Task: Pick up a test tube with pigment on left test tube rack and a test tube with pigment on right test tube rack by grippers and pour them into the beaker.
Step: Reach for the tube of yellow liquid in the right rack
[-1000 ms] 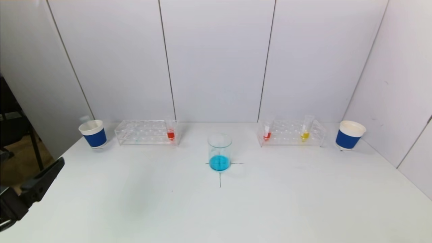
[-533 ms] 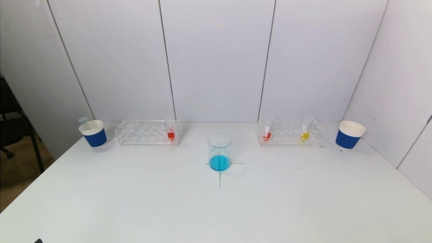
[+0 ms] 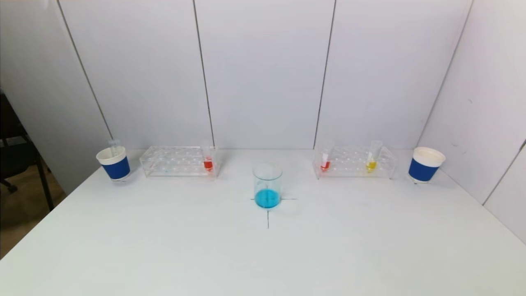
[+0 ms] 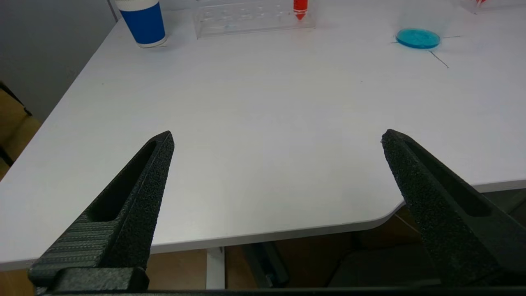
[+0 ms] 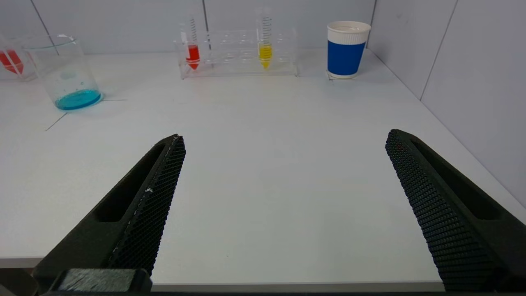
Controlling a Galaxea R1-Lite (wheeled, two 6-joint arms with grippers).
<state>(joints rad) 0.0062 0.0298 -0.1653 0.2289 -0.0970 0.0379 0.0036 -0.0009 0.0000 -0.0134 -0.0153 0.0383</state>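
Observation:
A glass beaker [image 3: 267,185] holding blue liquid stands mid-table on a cross mark. The left clear rack [image 3: 178,161] carries one tube of red pigment [image 3: 208,158] at its inner end. In the right rack [image 3: 354,162] stand a red tube [image 3: 325,160] and a yellow tube [image 3: 372,158]. Neither gripper shows in the head view. My left gripper [image 4: 277,137] hangs open and empty over the table's near left corner. My right gripper [image 5: 285,137] is open and empty over the near right edge, facing the yellow tube [image 5: 265,51].
A blue-banded paper cup [image 3: 113,163] stands left of the left rack with a clear tube [image 3: 114,144] in it. Another cup [image 3: 425,164] stands right of the right rack. White walls close the back and right; the table's left edge drops to the floor.
My left arm has drawn back out of the head view's lower left corner. The clear tube in the left cup has shifted to stand more upright.

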